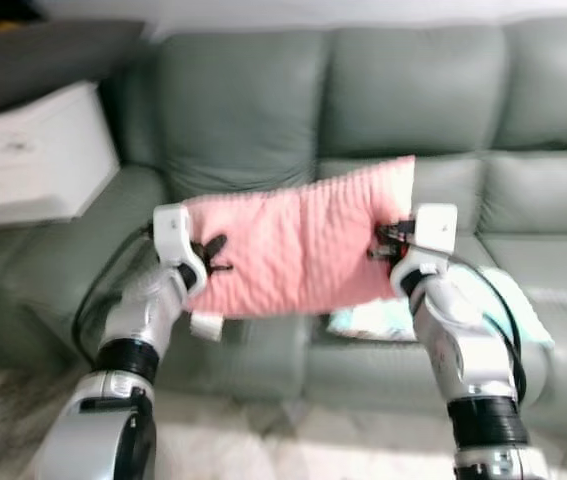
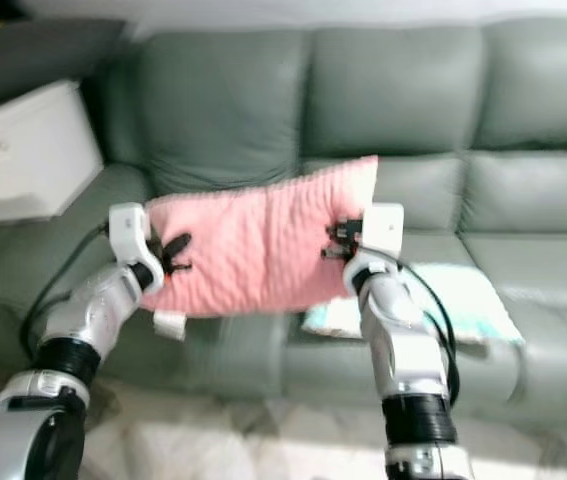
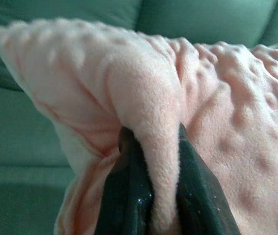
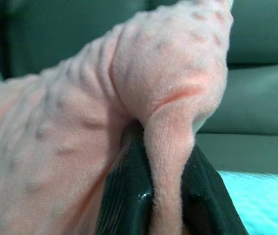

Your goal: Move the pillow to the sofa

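Note:
A pink, bumpy plush pillow (image 1: pixel 298 240) hangs in the air in front of the grey-green sofa (image 1: pixel 413 110), held stretched between both arms. My left gripper (image 1: pixel 213 254) is shut on the pillow's left edge; the left wrist view shows a fold of pink fabric (image 3: pixel 158 161) pinched between the black fingers (image 3: pixel 126 191). At the pillow's right edge my right gripper (image 1: pixel 383 243) is shut on it too, with a fold (image 4: pixel 170 161) squeezed between its fingers (image 4: pixel 124 196). The pillow hovers above the left and middle seat cushions, apart from them.
A light turquoise cloth (image 1: pixel 463 305) lies on the seat cushion below the pillow's right end. A white cabinet (image 1: pixel 33 155) stands left of the sofa's armrest (image 1: pixel 73 250). Pale patterned floor (image 1: pixel 293 440) runs in front of the sofa.

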You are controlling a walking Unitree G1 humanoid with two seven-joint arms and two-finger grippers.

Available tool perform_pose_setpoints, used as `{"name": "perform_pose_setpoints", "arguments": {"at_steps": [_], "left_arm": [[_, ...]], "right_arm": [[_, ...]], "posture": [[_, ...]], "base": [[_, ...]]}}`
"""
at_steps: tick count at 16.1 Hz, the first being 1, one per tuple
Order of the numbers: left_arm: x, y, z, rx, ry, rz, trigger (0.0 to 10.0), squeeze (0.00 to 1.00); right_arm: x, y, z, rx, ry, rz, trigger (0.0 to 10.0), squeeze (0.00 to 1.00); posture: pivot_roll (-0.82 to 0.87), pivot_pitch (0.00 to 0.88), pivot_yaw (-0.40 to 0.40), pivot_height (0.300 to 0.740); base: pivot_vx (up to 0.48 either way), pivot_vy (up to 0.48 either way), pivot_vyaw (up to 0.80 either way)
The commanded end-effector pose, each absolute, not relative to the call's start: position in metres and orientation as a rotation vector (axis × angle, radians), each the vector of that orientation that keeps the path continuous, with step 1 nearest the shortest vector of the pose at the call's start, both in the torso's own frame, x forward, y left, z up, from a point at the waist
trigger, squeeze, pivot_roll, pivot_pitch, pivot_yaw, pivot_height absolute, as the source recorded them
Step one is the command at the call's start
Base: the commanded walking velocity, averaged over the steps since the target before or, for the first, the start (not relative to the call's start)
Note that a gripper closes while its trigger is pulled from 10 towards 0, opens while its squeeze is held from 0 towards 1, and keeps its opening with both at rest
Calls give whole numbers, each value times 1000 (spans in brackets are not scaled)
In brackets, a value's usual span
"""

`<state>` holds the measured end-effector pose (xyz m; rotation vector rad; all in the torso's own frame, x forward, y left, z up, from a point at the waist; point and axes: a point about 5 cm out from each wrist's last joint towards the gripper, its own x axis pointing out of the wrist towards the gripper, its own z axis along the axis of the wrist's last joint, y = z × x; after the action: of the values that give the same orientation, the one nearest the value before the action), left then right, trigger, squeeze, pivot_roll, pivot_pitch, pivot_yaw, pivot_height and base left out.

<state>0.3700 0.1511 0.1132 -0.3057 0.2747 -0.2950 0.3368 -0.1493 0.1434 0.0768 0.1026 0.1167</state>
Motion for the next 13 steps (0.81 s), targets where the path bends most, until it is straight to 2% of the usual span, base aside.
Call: {"name": "perform_pose_setpoints", "arguments": {"at_steps": [1,12,13], "left_arm": [[372,156,118,-289,264,-288,10000,0],[372,156,117,-287,266,-287,10000,0],[369,158,111,-265,288,-273,10000,0]], "right_arm": [[339,-143,151,77,75,138,10000,0],[339,-143,151,77,75,138,10000,0],[337,-144,152,79,68,134,10000,0]], "posture": [[-111,0,55,740],[-111,0,55,740],[-113,0,61,740]], "base": [[0,0,-750],[0,0,-750],[0,0,0]]}}
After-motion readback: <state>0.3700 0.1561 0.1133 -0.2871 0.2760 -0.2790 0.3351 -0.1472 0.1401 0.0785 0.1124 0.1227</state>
